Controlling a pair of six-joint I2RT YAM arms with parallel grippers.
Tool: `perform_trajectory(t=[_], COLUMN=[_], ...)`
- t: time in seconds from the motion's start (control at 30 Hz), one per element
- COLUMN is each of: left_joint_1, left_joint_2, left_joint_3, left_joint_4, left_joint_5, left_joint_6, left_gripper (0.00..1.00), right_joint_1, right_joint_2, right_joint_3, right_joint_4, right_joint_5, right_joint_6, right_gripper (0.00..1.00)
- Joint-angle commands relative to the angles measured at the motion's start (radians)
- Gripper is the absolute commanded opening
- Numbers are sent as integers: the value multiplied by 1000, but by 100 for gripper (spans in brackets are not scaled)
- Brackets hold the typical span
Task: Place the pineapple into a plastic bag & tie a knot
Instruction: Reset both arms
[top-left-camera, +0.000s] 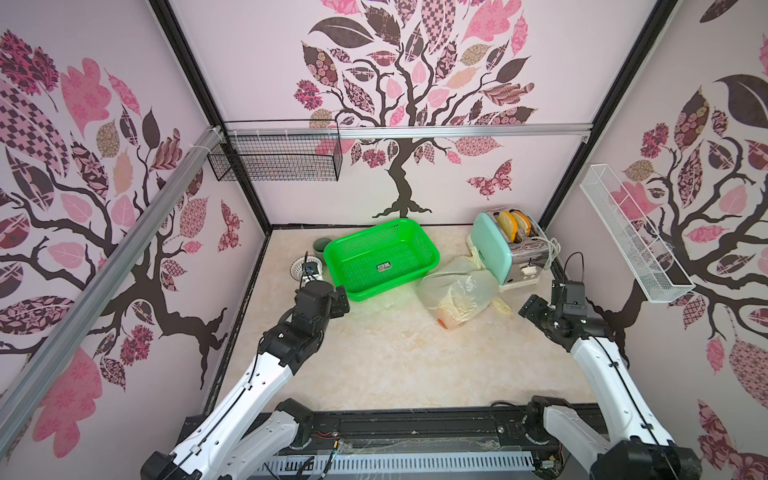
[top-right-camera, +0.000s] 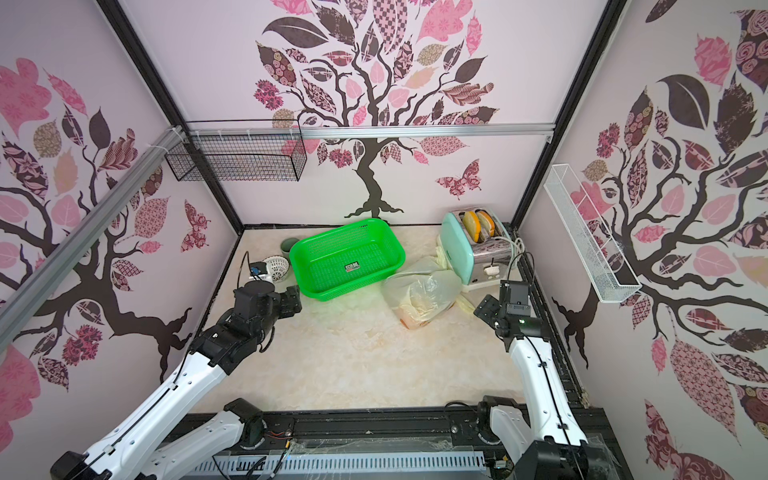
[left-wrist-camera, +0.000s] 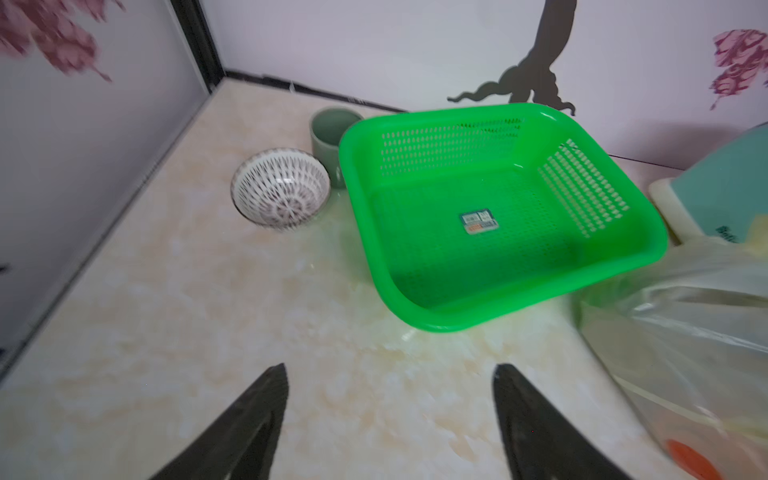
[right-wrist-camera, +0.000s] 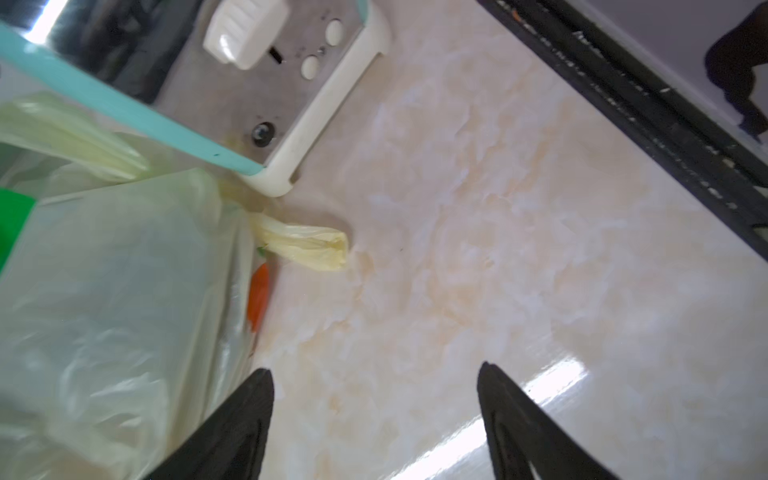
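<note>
Both claws gape empty, left claw (left-wrist-camera: 390, 370) and right claw (right-wrist-camera: 374, 370). The plastic bag (top-left-camera: 457, 291) bulges at one o'clock on the table (top-left-camera: 374, 365), against the toaster (top-left-camera: 511, 245). I can see something orange inside. One handle loop (right-wrist-camera: 307, 247) lies loose, so I judge the knot not yet tied.

The sticker (left-wrist-camera: 478, 221) in the green basket (left-wrist-camera: 457, 324) and lettering (left-wrist-camera: 726, 233) on the toaster (left-wrist-camera: 723, 178) are too blurred to read.
</note>
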Motion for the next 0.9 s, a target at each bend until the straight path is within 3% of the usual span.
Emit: perform_trajectory(t=[0.0, 0.07, 0.13, 0.2, 0.27, 0.33, 0.4, 0.47, 0.53, 0.57, 0.6, 0.63, 0.7, 0.77, 0.87], left_joint_1=[131, 258, 340, 386, 401, 410, 415, 419, 420, 426, 463, 480, 445, 423, 402], left_joint_2=[1, 30, 72, 115, 170, 230, 318, 443, 608, 702, 708, 654, 692, 667, 686], left_joint_3=[-153, -256, -335, -416, -493, -514, -498, -458, -400, -391, -383, -374, -399, -374, -385], left_joint_4=[256, 408, 548, 720, 912, 1021, 1112, 1212, 1278, 1385, 1381, 1267, 1394, 1272, 1349], left_joint_5=[-91, 5, 54, 115, 140, 183, 280, 372, 424, 422, 416, 385, 240, 229, 190], left_joint_6=[213, 263, 277, 304, 321, 317, 327, 352, 397, 389, 338, 302, 296, 316, 330], left_gripper=[98, 98, 98, 98, 98, 98, 98, 98, 98, 98, 98, 98, 98, 98, 98], right_joint_1=[-7, -7, -7, -4, 5, 23, 106, 120, 97, 95, 95, 95, 95, 95, 95], right_joint_2=[-74, -21, 112, 232, 369, 505, 623, 648, 614, 621, 626, 621, 623, 619, 620], right_joint_3=[-159, -320, -382, -330, -346, -261, -272, -280, -256, -263, -267, -261, -259, -255, -255], right_joint_4=[454, 801, 1003, 1066, 1362, 1350, 1483, 1541, 1434, 1458, 1476, 1453, 1456, 1438, 1441], right_joint_5=[150, 109, 39, -59, -159, -244, -222, -149, -153, -154, -154, -153, -153, -151, -152], right_joint_6=[-171, -314, -346, -352, -338, -369, -460, -444, -421, -419, -418, -418, -418, -418, -419], right_gripper=[81, 82, 83, 85, 85, 83, 86, 88, 94, 96, 98, 99, 99, 99, 100])
